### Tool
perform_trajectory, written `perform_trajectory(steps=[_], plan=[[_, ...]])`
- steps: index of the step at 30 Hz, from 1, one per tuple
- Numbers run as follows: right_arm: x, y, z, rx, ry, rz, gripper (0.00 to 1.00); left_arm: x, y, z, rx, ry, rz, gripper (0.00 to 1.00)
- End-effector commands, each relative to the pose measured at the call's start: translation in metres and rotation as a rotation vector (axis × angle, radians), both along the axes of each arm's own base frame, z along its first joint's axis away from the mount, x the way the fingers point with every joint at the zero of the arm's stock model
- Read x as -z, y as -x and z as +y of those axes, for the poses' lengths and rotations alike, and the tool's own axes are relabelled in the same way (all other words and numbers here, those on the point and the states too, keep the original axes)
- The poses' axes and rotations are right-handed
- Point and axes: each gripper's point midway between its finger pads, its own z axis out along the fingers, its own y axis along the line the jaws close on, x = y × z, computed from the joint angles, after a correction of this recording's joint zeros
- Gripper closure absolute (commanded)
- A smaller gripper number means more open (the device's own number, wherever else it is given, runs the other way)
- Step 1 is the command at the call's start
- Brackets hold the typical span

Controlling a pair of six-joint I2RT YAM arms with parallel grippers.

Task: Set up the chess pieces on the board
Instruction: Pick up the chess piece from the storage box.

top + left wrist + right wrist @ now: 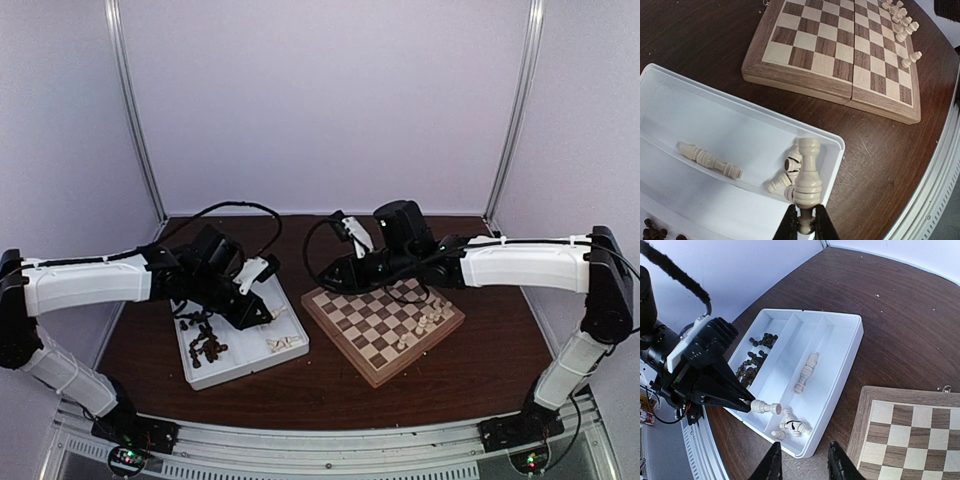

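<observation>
Top view: the board (370, 330) sits right of the white tray (245, 357) on the table (330, 385), with cream pieces (425, 320) standing along its right side. Left wrist: the left tool (802, 222) clenches one cream piece (807, 175) by its head above the tray. Right wrist: the right tool (805, 460) is spread and empty.

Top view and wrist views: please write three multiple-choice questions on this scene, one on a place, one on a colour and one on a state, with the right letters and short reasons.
1. In the top view, where is the white tray? A left of the board; B right of it; C on it.
2. What colour is the piece in the left gripper? A dark brown; B cream-white; C red.
3. How is the right gripper? A shut and empty; B shut on a piece; C open and empty.

A, the tray lies beside the board's left corner; B, the clamped piece is pale; C, its fingers stand apart, nothing between.
</observation>
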Motion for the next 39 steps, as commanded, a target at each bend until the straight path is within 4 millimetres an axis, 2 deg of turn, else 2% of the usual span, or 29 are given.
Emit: perform_trajectory(steps=[1,9,17,22,34,39], plan=[[-0.027,0.005,0.012,-0.055,-0.065,-0.061,0.67,-0.018,0.004,-0.012,0.039,0.109,-0.017,0.93],[-0.029,0.019,0.019,-0.112,-0.141,-0.023,0.6,-0.036,0.016,-0.02,0.125,0.256,0.036,0.93],[-0.028,0.05,0.039,-0.31,-0.183,-0.003,0.5,-0.059,0.036,-0.036,0.279,0.385,0.066,0.92],[-0.029,0.061,0.046,-0.39,-0.204,0.022,0.49,-0.071,0.042,-0.04,0.323,0.431,0.059,0.92],[-0.028,0.082,0.048,-0.482,-0.226,0.072,0.54,-0.084,0.049,-0.04,0.362,0.478,0.023,0.9],[-0.029,0.085,0.05,-0.49,-0.23,0.074,0.67,-0.089,0.05,-0.04,0.37,0.485,0.012,0.9]])
